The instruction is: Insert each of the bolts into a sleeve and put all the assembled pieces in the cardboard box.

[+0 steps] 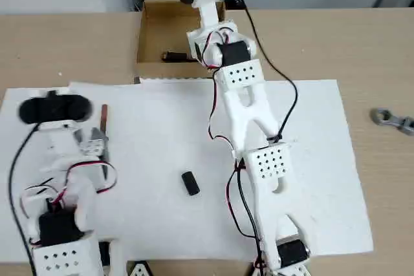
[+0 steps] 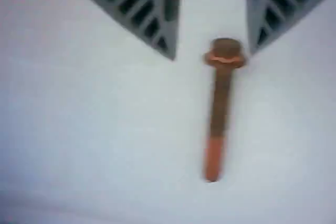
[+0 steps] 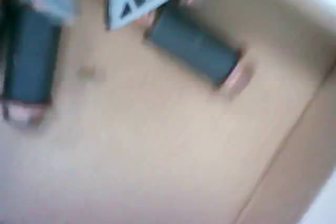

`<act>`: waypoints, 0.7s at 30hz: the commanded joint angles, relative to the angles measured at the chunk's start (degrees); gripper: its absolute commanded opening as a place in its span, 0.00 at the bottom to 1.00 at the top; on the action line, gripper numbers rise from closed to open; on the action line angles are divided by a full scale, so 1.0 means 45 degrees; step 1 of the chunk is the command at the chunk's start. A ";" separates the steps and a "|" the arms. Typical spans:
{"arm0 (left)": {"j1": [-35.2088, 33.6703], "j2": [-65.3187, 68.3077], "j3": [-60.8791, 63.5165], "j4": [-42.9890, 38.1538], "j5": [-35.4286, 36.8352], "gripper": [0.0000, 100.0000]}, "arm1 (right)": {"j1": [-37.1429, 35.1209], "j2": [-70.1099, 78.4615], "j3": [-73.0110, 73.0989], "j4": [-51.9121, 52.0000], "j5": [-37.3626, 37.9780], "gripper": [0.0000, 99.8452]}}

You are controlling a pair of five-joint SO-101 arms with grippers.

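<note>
A copper bolt point(image 2: 220, 111) lies on the white paper, its head between the tips of my open left gripper point(image 2: 210, 51). From above, this bolt point(image 1: 105, 121) sits just beyond the left gripper point(image 1: 97, 140) at the paper's left side. A black sleeve point(image 1: 189, 183) lies alone mid-paper. My right arm point(image 1: 242, 105) stretches to the cardboard box point(image 1: 147, 14). Inside it, the right gripper point(image 3: 84, 17) is open above two assembled pieces: one point(image 3: 194, 51) by a fingertip, another point(image 3: 29, 61) to the side. One piece point(image 1: 176, 56) shows in the box from above.
A small silver metal object point(image 1: 391, 119) lies on the bare wooden table at the far right. The white paper point(image 1: 149, 134) covers the middle of the table. The box wall point(image 3: 294, 145) stands close to the right gripper.
</note>
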 commanded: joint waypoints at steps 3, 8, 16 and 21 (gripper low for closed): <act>-0.1211 0.2403 -0.1827 0.0039 0.0137 0.12 | 0.0049 -0.1475 -0.1504 0.4230 0.0430 0.00; -0.1172 0.6154 -0.5011 0.0000 0.0156 0.12 | 0.0068 -0.3800 -0.1465 0.4816 0.0488 0.00; -0.0547 1.1722 -0.9153 0.1016 0.0254 0.12 | 0.0127 -0.7824 0.0860 0.5167 0.0488 0.00; 0.0684 1.4164 -1.0325 0.1153 0.0332 0.12 | 0.0322 -1.2220 0.6857 0.5089 0.0488 0.00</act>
